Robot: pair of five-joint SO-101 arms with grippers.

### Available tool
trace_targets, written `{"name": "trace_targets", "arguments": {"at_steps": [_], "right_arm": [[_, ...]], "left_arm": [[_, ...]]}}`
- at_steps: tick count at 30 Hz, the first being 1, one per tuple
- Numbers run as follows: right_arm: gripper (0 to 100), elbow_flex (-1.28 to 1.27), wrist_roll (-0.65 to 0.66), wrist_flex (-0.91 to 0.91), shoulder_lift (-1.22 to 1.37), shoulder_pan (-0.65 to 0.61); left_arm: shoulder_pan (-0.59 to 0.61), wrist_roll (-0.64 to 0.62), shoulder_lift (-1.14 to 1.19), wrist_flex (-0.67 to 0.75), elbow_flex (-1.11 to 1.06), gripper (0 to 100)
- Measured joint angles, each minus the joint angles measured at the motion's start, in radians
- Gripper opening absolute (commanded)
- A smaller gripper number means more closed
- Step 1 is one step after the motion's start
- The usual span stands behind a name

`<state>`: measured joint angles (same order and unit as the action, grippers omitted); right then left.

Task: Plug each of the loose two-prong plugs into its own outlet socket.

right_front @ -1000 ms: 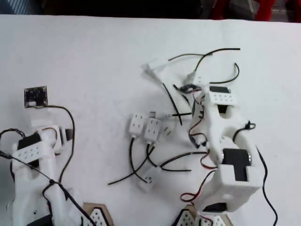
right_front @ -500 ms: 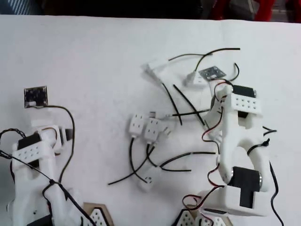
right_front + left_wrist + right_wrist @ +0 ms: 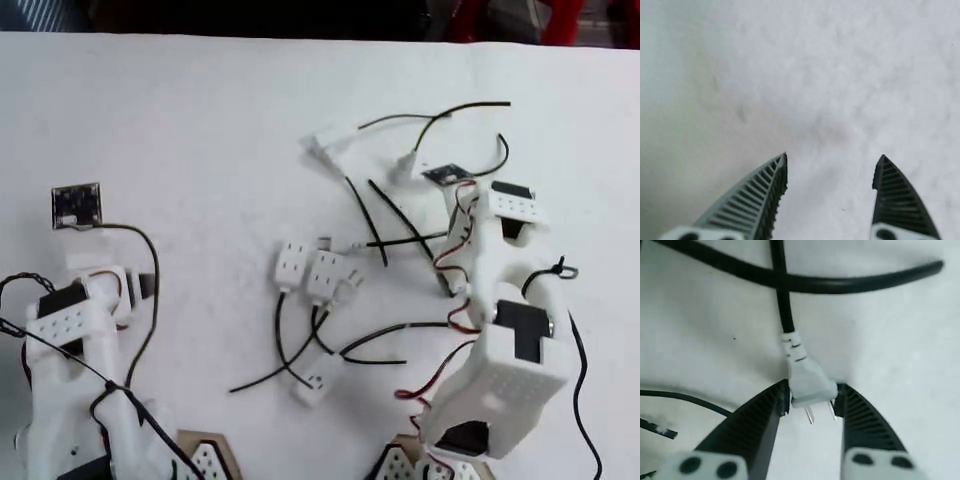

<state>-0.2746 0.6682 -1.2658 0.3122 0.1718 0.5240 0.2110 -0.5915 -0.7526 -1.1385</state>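
— What's the right gripper (image 3: 812,388) doing?
— Its ribbed black fingers (image 3: 760,415) pinch the flat white plug (image 3: 807,377), up and right of the sockets (image 3: 310,268).
— And the left gripper (image 3: 833,159)?
— Ribbed fingers spread over the grainy white table (image 3: 815,75), well left of the sockets.

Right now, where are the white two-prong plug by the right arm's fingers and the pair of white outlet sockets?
white two-prong plug (image 3: 807,382), right wrist view, its body behind the prongs.
pair of white outlet sockets (image 3: 322,272), high view, one socket's face.

1. White tabletop (image 3: 180,110): runs matte and faintly mottled from near edge to far edge.
2. Red uprights (image 3: 563,20): stand past the far right corner.
3. Striped patch (image 3: 40,12): sits past the far left corner.
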Motion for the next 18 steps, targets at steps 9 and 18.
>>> {"name": "trace_targets", "arguments": {"at_steps": [9,18], "right_arm": [[1.7,-0.008,0.003,-0.077,-0.032,-0.083],[2.4,-0.264,0.005,-0.071,-0.33,-0.224]], "left_arm": [[0.0,0.0,0.0,0.0,0.0,27],[0.0,0.0,0.0,0.0,0.0,27]]}}
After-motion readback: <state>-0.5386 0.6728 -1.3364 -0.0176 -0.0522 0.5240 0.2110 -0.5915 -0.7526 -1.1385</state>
